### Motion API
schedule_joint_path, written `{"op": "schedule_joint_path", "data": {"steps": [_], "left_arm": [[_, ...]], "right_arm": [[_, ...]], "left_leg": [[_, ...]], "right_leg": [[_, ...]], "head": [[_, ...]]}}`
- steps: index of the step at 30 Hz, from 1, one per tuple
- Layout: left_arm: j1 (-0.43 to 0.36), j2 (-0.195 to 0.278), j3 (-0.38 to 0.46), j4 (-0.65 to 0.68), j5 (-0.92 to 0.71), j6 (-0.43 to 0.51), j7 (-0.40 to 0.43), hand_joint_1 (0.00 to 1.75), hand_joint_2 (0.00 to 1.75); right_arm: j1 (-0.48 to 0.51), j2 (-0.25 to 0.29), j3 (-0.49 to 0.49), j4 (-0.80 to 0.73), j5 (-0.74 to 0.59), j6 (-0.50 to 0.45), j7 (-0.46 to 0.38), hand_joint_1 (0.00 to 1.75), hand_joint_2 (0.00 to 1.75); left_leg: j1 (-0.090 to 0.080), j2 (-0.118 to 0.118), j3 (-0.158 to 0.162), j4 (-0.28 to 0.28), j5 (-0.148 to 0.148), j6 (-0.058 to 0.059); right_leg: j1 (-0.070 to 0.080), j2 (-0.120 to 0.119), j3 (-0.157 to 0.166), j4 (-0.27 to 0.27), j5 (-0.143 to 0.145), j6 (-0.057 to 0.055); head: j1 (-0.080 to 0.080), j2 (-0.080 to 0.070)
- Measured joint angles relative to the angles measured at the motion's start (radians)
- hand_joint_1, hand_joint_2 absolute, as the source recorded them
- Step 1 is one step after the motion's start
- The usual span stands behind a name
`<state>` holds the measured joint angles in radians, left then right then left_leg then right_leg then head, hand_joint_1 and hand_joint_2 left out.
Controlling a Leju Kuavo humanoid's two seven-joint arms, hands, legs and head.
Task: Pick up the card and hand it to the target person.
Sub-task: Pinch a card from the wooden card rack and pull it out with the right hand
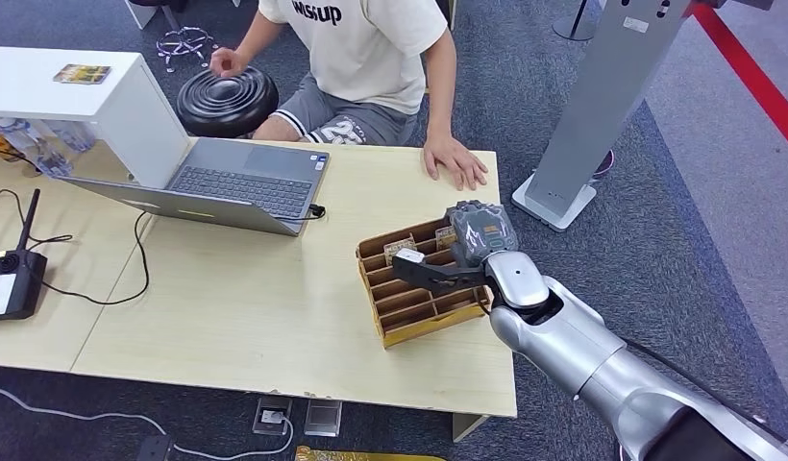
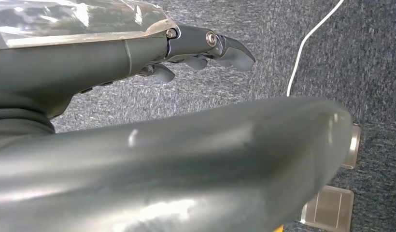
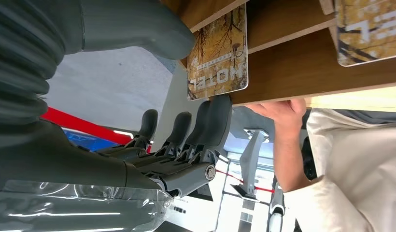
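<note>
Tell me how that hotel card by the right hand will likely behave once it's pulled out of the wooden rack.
The hotel card looks thin, flat and straight-edged, so probably stiff and very light. Its glossy printed face may be slippery against the right hand's smooth fingers. It stands in a narrow slot of the wooden rack, so it will probably slide out easily; the light-looking rack might shift if dragged.

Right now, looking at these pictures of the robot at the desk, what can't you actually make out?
- Whether the right hand already pinches the card: in the right wrist view the thumb covers the card's corner.
- The person's head: cut off by the head view's top edge.
- The print on the small card on the white shelf: too small.
- The left hand's surroundings: its own thumb blocks part of the left wrist view.
</note>
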<state>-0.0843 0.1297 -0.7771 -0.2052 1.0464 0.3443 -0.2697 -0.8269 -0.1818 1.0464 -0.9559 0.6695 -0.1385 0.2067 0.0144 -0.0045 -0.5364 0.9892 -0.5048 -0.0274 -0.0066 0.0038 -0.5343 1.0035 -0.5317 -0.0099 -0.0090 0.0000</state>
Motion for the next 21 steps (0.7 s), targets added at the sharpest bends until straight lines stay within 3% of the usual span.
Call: {"op": "schedule_joint_path", "data": {"steps": [5, 10, 15, 21], "left_arm": [[0.0, 0.0, 0.0, 0.0, 0.0, 0.0, -0.001, 0.0, 0.0], [0.0, 0.0, 0.0, 0.0, 0.0, 0.0, -0.002, 0.0, 0.0], [0.0, 0.0, 0.0, 0.0, 0.0, 0.001, -0.002, 0.0, 0.0], [0.0, 0.0, -0.001, 0.0, 0.003, 0.003, -0.002, 0.0, 0.0]], "right_arm": [[0.0, 0.004, 0.0, 0.014, 0.0, 0.0, -0.002, 0.88, 1.75], [0.0, 0.007, 0.0, 0.024, 0.0, 0.0, -0.005, 1.31, 1.75], [-0.001, 0.008, 0.0, 0.029, 0.0, 0.001, -0.007, 1.36, 1.75], [-0.003, 0.011, 0.0, 0.032, -0.002, 0.0, -0.008, 1.56, 1.75]], "left_leg": [[0.0, 0.0, 0.0, 0.0, 0.0, 0.0], [0.0, 0.0, 0.0, 0.0, 0.0, 0.0], [0.0, 0.0, 0.0, 0.0, 0.0, 0.0], [0.0, 0.0, 0.0, 0.0, 0.0, 0.0]], "right_leg": [[0.0, 0.0, 0.0, 0.0, 0.0, 0.0], [0.0, 0.0, 0.0, 0.0, 0.0, 0.0], [0.0, 0.0, 0.0, 0.0, 0.0, 0.0], [0.0, 0.0, 0.0, 0.0, 0.0, 0.0]], "head": [[0.0, 0.0], [0.0, 0.0], [0.0, 0.0], [0.0, 0.0]]}}
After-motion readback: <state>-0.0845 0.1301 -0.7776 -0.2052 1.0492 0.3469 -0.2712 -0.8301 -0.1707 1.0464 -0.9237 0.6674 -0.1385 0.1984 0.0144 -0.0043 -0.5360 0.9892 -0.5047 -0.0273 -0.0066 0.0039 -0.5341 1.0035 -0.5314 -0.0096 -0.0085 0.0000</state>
